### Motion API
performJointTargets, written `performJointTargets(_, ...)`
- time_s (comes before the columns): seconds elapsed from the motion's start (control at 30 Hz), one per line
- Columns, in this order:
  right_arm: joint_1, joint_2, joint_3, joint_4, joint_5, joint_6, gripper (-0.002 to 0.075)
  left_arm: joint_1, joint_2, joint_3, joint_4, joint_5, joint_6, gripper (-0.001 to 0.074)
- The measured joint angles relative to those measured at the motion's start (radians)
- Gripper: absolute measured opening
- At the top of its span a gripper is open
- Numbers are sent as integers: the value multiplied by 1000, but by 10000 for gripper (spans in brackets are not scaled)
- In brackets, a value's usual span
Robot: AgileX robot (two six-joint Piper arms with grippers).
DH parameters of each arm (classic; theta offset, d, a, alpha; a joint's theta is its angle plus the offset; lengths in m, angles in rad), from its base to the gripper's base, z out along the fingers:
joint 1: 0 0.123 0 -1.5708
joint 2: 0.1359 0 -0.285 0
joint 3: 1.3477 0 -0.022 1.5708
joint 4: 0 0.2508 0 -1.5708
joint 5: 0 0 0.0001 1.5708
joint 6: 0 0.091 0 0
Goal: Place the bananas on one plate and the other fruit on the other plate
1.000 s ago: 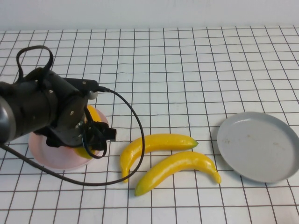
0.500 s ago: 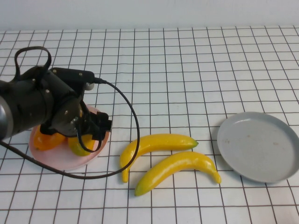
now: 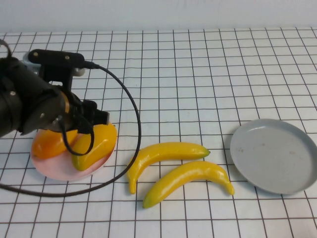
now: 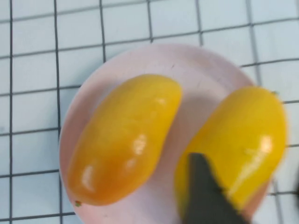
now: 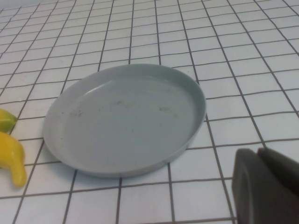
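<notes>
Left gripper (image 3: 91, 130) is hovering empty, jaws parted, above the pink plate (image 3: 49, 166) now carrying both mangoes (image 4: 124, 137), while the bananas (image 3: 168, 151) are lying between plates awaiting the empty grey plate (image 5: 126, 119), near the shut right gripper (image 5: 266, 186).

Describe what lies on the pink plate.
Two mangoes lie on the pink plate: an orange one and a yellow one. The left gripper hides part of the yellow one. The right gripper, shut, sits near the grey plate.
</notes>
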Motion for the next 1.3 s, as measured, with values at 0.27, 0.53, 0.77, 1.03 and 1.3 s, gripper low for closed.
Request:
performJointTargets(0.27, 0, 0, 0, 0, 0, 0, -15, -162, -254, 134, 25, -60, -26, 22)
performJointTargets(0.53, 0, 0, 0, 0, 0, 0, -15, -217, -518, 187, -46, 99, -29, 1)
performJointTargets(0.77, 0, 0, 0, 0, 0, 0, -15, -217, -755, 273, -12, 107, 31, 0)
performJointTargets(1.03, 0, 0, 0, 0, 0, 0, -15, -170, -1025, 581, 116, -82, -75, 0)
performJointTargets(1.3, 0, 0, 0, 0, 0, 0, -15, 129, -1313, 852, -58, -264, 112, 0)
